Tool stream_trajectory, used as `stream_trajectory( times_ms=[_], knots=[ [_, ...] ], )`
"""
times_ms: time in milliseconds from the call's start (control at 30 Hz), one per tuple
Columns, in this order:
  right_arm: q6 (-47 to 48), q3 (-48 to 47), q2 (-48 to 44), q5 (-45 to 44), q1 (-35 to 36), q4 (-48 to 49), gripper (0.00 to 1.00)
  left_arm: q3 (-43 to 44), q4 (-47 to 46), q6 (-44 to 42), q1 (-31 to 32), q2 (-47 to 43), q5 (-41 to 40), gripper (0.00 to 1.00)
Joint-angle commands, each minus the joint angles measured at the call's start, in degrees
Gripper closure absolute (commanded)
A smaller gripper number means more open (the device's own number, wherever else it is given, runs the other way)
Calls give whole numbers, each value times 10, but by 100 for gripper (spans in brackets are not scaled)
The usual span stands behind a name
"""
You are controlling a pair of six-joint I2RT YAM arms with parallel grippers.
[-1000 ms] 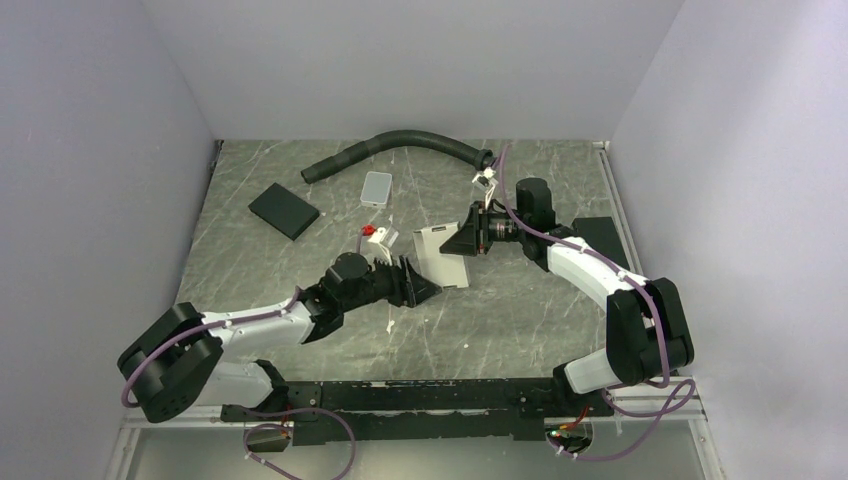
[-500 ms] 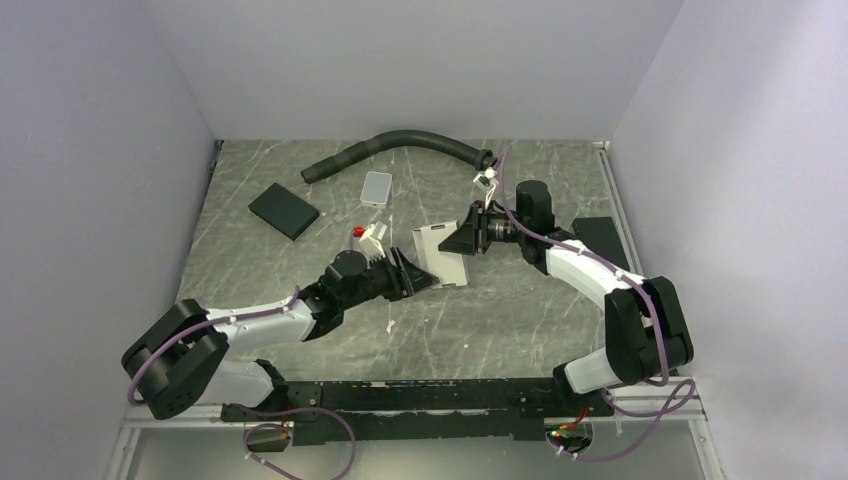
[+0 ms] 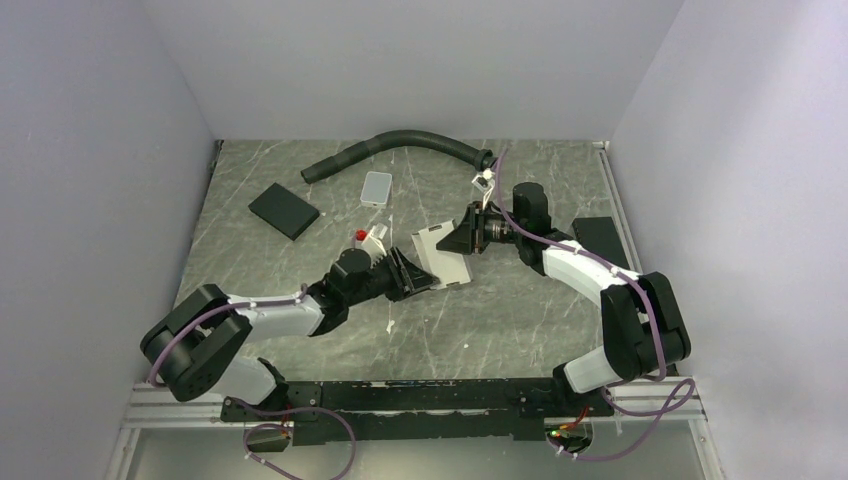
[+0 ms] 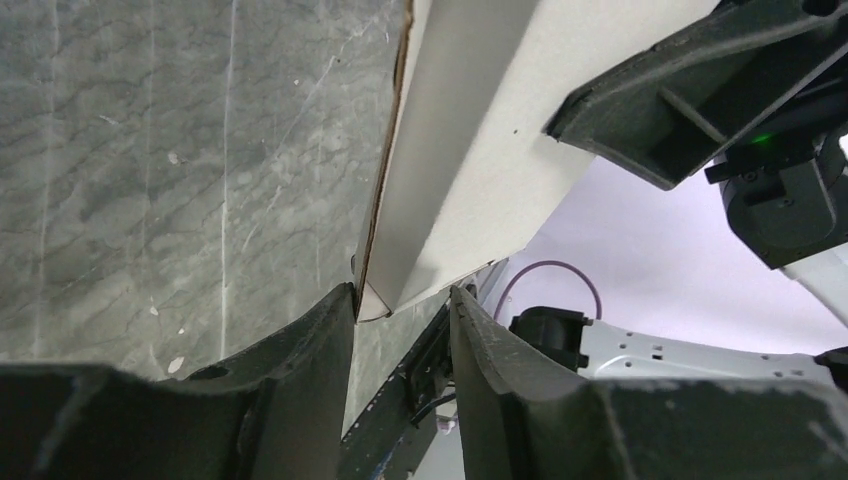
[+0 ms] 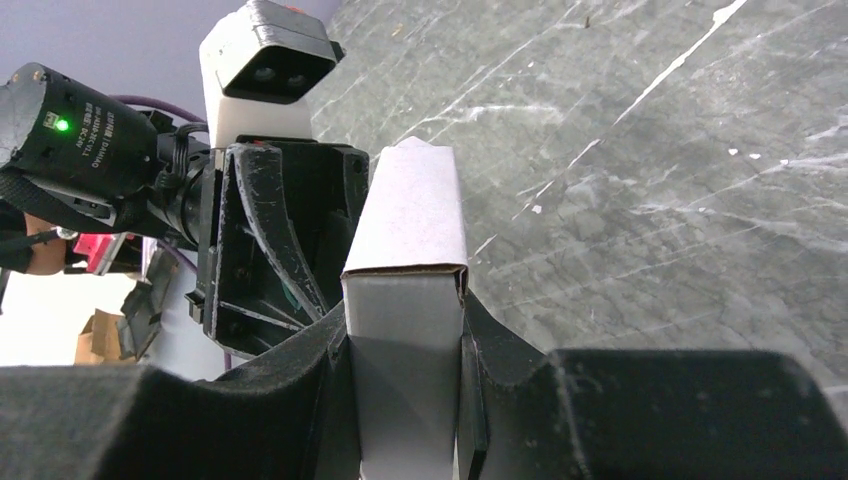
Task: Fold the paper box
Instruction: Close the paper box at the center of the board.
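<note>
The white paper box (image 3: 441,256) is a slim carton, held off the table between the two arms. My right gripper (image 3: 463,240) is shut on its far end. In the right wrist view both fingers press the broad faces of the paper box (image 5: 405,260) at my right gripper (image 5: 405,335). My left gripper (image 3: 413,274) meets the near end. In the left wrist view its jaws (image 4: 402,300) stand partly open astride the lower corner of the paper box (image 4: 470,150). One fingertip (image 4: 340,310) touches the brown cut edge.
A black hose (image 3: 400,145) curves along the back of the table. A black flat pad (image 3: 284,210) lies at the back left, with a light grey tile (image 3: 377,187) beside it. Another black flat piece (image 3: 600,236) lies under the right arm.
My left gripper has barely moved at the box's near end while its jaws narrowed. The right gripper and the box have shifted slightly left.
</note>
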State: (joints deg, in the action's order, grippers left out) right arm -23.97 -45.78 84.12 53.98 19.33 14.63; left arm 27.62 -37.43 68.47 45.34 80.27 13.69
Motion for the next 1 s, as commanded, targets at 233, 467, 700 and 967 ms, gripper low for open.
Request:
stream_trajectory(
  times_ms=[233, 467, 700, 967],
  knots=[
    [12, 13, 7, -39, 15, 31, 100, 32, -177, 95, -19, 27, 48, 59],
    [14, 13, 13, -42, 24, 29, 100, 55, -174, 76, -22, 44, 59, 63],
    [24, 11, 23, -50, 36, 20, 100, 66, -185, 73, -26, 58, 68, 73],
    [60, 3, 31, -47, 38, -2, 100, 31, -203, 81, -49, 47, 81, 62]
  ],
)
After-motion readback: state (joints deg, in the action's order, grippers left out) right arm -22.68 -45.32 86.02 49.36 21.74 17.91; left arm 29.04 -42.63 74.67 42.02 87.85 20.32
